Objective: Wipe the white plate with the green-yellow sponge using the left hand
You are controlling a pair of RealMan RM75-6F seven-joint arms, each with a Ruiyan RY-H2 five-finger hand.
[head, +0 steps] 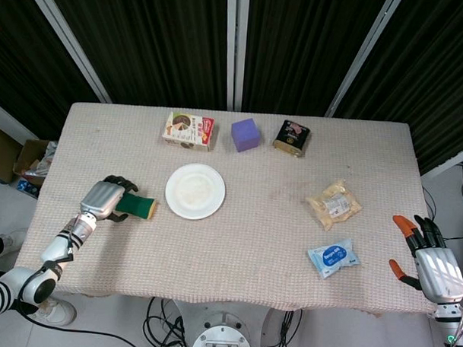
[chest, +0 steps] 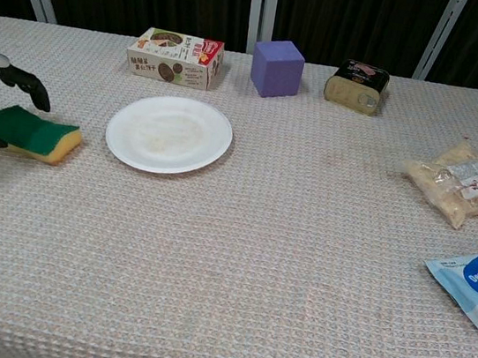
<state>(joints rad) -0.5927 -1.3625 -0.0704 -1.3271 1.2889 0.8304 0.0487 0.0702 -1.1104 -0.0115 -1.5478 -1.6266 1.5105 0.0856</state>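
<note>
The step in hand looks like the grasp: at lower left of the head view the left robot hand (head: 103, 201) straddles the green-yellow sponge (head: 139, 207) on the table (head: 259, 243), fingers (chest: 31, 87) apart, not clamped. Next it must clench, lift, and carry right to the white plate (head: 195, 190) nearby.

The table (head: 236, 250) bears plate (head: 195, 190), sponge (head: 139, 207), boxes, cube, packets.

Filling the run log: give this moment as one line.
phase: grasping | left hand: fingers around sponge, sponge on table | plate: unwiped | right hand: idle, open
</note>
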